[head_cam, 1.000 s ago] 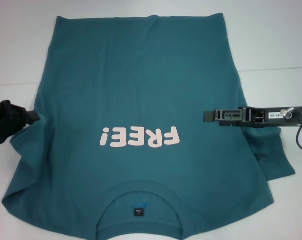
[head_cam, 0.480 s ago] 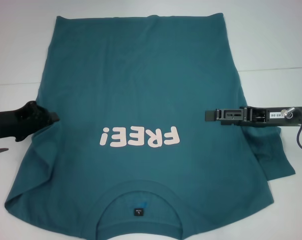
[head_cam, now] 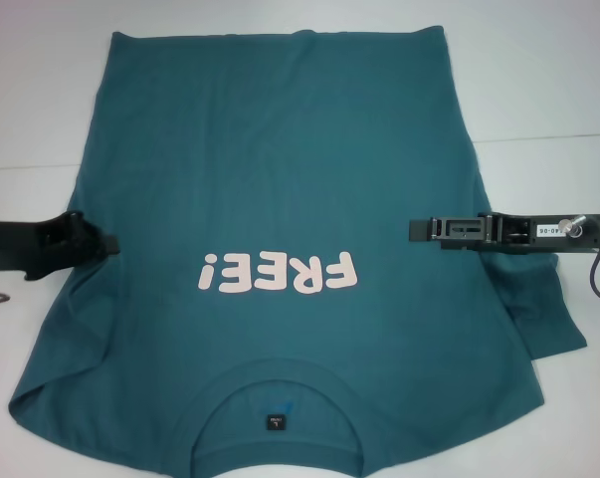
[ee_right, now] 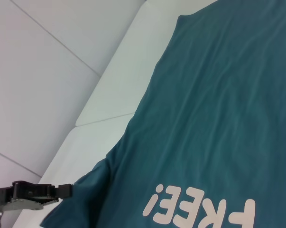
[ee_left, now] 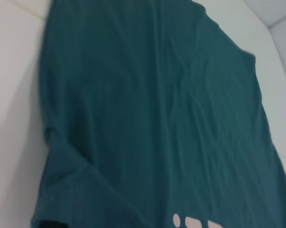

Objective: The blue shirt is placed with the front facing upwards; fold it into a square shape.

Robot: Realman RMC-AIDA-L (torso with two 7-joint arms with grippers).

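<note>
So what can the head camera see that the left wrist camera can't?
Only the head view shows both grippers: the left gripper at the shirt's left sleeve edge, the right gripper over its right side. It also shows the round collar with a small dark label and the whole pale pink FREE! lettering.

Only the left wrist view shows the sleeve fold up close.

Both show the large teal-blue cotton T-shirt lying flat on the white table.
</note>
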